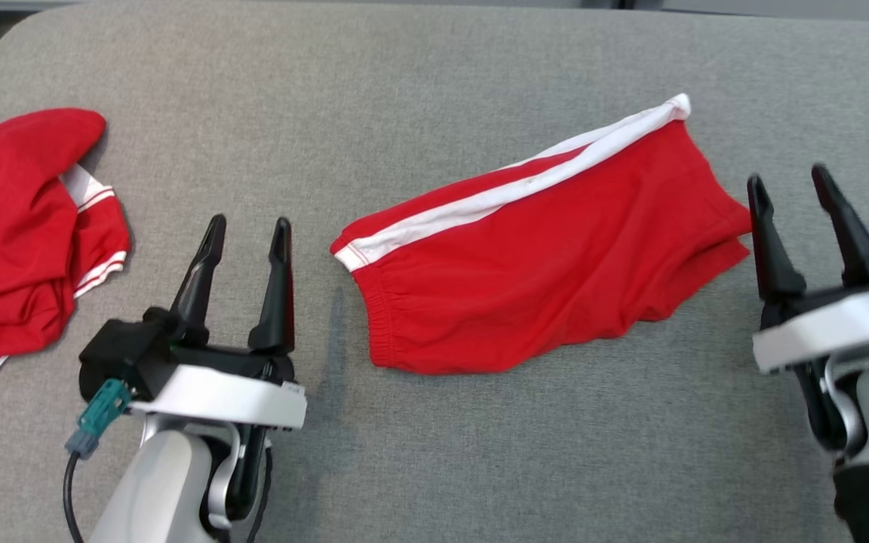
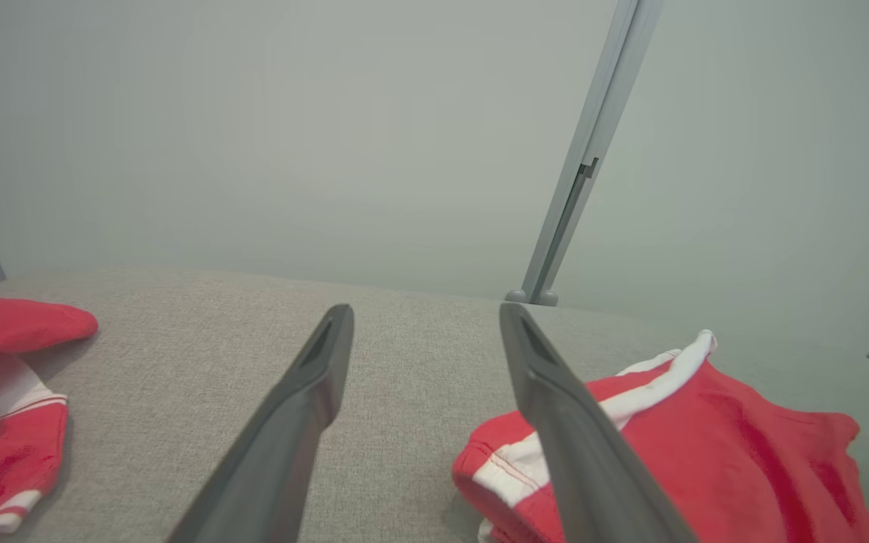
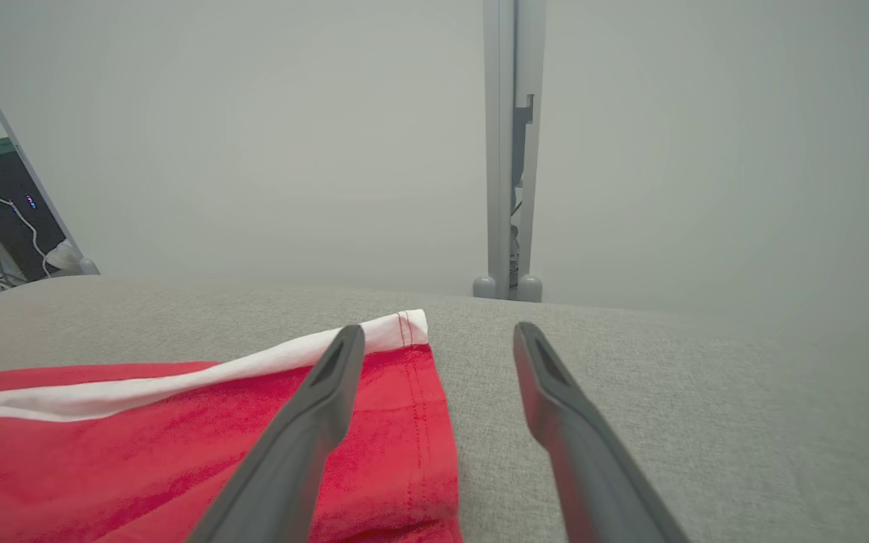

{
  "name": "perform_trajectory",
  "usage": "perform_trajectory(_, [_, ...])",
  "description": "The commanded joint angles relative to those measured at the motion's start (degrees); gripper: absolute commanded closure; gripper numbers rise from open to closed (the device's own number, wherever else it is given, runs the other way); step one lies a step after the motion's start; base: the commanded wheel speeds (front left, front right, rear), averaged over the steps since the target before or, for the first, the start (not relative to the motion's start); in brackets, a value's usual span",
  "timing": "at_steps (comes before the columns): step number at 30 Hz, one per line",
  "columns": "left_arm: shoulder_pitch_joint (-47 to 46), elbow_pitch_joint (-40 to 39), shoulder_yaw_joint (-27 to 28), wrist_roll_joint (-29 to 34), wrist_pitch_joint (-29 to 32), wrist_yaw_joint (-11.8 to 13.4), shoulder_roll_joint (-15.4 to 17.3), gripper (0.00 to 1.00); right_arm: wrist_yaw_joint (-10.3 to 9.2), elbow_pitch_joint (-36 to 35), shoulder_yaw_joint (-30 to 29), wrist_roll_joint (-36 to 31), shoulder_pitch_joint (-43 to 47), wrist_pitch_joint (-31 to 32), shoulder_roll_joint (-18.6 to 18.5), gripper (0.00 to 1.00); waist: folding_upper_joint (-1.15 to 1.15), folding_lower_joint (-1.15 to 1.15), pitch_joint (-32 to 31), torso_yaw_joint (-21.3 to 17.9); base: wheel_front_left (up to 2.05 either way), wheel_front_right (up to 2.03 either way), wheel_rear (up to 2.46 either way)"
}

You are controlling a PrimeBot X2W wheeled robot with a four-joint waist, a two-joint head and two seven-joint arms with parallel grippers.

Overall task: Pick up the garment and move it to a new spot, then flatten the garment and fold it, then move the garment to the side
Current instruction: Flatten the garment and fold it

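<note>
On the grey table, between its middle and its right edge, the red shorts lie slanted and fairly flat. The white side stripe faces the far edge, the elastic waistband the left edge, and the leg hem the right edge.

Both claws are released and empty. The left gripper stands near the waistband but apart from it, on the side of the left edge. The right gripper stands just beside the leg hem, apparently not touching it. A second red garment lies heaped at the left edge, well apart.

Step in hand, as judged: grasping the shorts for a fold.
1. Lower each gripper onto its own end of the shorts.
2. Pinch all layers together at the corners nearest the front edge.
3. Lift both ends evenly and carry them toward the far edge.
4. Keep the cloth taut to prevent creases.
</note>
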Motion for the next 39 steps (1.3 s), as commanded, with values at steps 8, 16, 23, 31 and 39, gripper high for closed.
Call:
perform_trajectory(8, [5.97,0.85,3.74,3.27,-0.1,-1.61,0.18,0.0,-0.01,-6.98,-3.79,-2.83,10.44,0.1,3.32,0.0,0.0,0.0,-3.34,-2.9,0.0,0.0,0.0])
perform_trajectory(16, [7.27,2.29,4.68,4.15,-0.1,-2.42,-0.53,0.0,-0.01,-9.12,-4.91,-3.16,12.64,1.55,4.19,0.0,0.0,0.0,-3.95,-3.52,0.0,0.0,0.0])
perform_trajectory(23, [7.02,2.36,5.44,4.63,-0.11,-3.39,-1.24,0.0,-0.01,-10.13,-5.54,-3.41,13.29,2.25,4.69,0.0,0.0,0.0,-4.27,-3.34,0.0,0.0,0.0])
perform_trajectory(31, [6.07,2.36,5.92,5.51,-0.11,-3.99,-2.15,0.0,-0.01,-10.2,-5.49,-2.86,10.65,3.17,4.49,0.0,0.0,0.0,-3.2,-2.75,0.0,0.0,0.0])
perform_trajectory(39, [3.65,2.59,5.75,6.11,-0.11,-5.11,-2.94,0.0,-0.01,-2.56,-2.86,-1.35,2.45,4.47,2.49,0.0,0.0,0.0,-0.6,-0.76,0.0,0.0,0.0])
